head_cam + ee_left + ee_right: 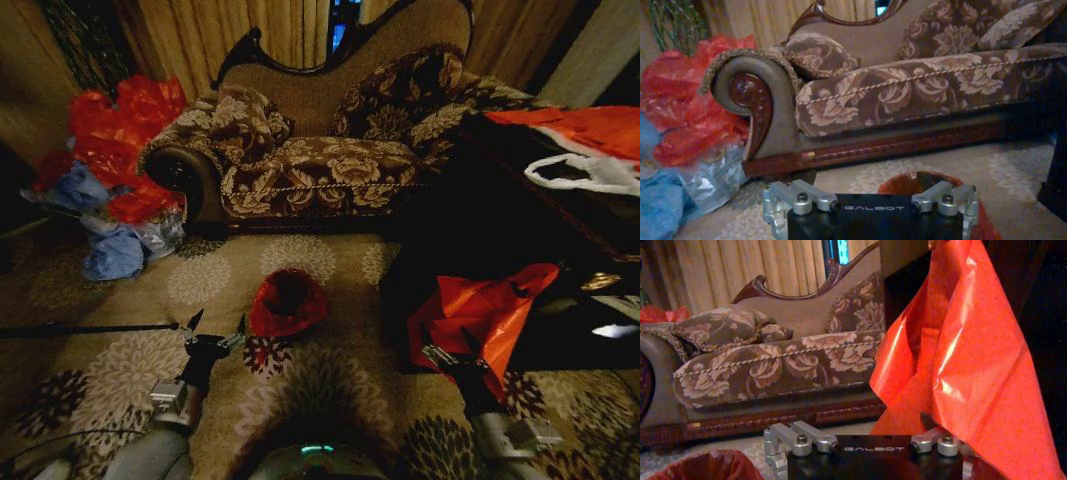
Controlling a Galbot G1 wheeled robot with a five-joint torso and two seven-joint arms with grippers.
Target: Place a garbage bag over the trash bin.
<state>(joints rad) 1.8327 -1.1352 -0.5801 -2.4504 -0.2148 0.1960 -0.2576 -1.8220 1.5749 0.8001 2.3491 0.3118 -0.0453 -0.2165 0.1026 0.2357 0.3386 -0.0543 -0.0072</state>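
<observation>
A deep-red crinkly garbage bag (pixel 287 305) sits on the carpet in the middle of the head view, spread round over the trash bin's mouth. The bin's black wall is hidden beneath it; just a dark opening shows. My left gripper (pixel 217 322) is open, just left of the bag, and holds nothing. The bag's red edge (pixel 897 184) lies right ahead in the left wrist view. The bag (pixel 703 466) appears again in the right wrist view. My right gripper (pixel 447 342) is open, low on the right, close under a hanging orange-red bag (pixel 485 308).
A patterned sofa (pixel 320 165) stands behind the bin. A heap of red and blue bags (pixel 110 170) lies at the left. A dark table (pixel 470 225) on the right carries the orange-red bag (pixel 953 365) and a white bag (pixel 585 172). A thin dark rod (pixel 90 328) lies at the left.
</observation>
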